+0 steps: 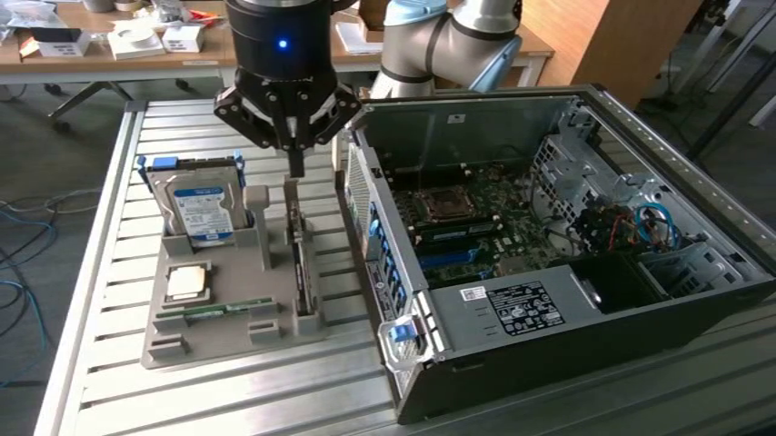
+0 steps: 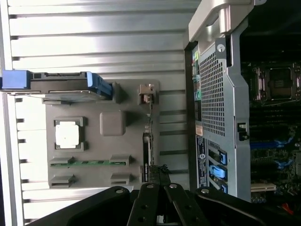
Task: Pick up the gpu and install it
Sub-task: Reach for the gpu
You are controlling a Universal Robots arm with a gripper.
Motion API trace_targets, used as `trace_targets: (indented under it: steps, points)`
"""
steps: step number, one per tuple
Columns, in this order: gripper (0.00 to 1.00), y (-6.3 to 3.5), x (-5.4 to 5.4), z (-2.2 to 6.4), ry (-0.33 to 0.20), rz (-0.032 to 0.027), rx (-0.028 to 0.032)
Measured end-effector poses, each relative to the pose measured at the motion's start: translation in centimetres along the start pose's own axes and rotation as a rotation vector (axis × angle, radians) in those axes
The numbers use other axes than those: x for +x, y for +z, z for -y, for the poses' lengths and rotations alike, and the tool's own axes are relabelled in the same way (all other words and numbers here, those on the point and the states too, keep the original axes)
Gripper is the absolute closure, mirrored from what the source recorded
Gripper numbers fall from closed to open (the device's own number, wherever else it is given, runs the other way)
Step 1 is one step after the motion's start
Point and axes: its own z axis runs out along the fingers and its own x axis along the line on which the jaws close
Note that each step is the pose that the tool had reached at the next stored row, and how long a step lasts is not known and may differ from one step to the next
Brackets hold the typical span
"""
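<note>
The gpu (image 1: 298, 250) is a thin green card standing on edge in a slot of the grey holder tray (image 1: 182, 341), its pale bracket end uppermost in the exterior view. In the wrist view the gpu (image 2: 150, 136) appears edge-on as a narrow strip, with its bracket (image 2: 146, 93) at one end. My gripper (image 1: 294, 168) hangs straight above the card with its fingers pressed together and nothing visible between them. The fingertips (image 2: 157, 175) hang in the air well above the card; they do not touch it.
The holder (image 2: 94, 175) also carries a blue-framed hard drive (image 1: 200, 207), a square processor (image 1: 185, 283) and a narrow memory strip (image 1: 218, 309). An open computer case (image 1: 546, 304) lies at the exterior view's right, motherboard (image 1: 485, 213) exposed, its perforated back wall (image 2: 214, 94) close beside the card.
</note>
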Motion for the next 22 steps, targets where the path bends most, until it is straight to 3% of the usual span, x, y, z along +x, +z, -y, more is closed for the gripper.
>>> trace_targets:
  steps: [7,22]
  points:
    - [0.89,0.61,0.56,0.11,0.0,0.0001,-0.0001]
    - [0.89,0.92,0.76,0.15,0.0,0.0002,-0.0002]
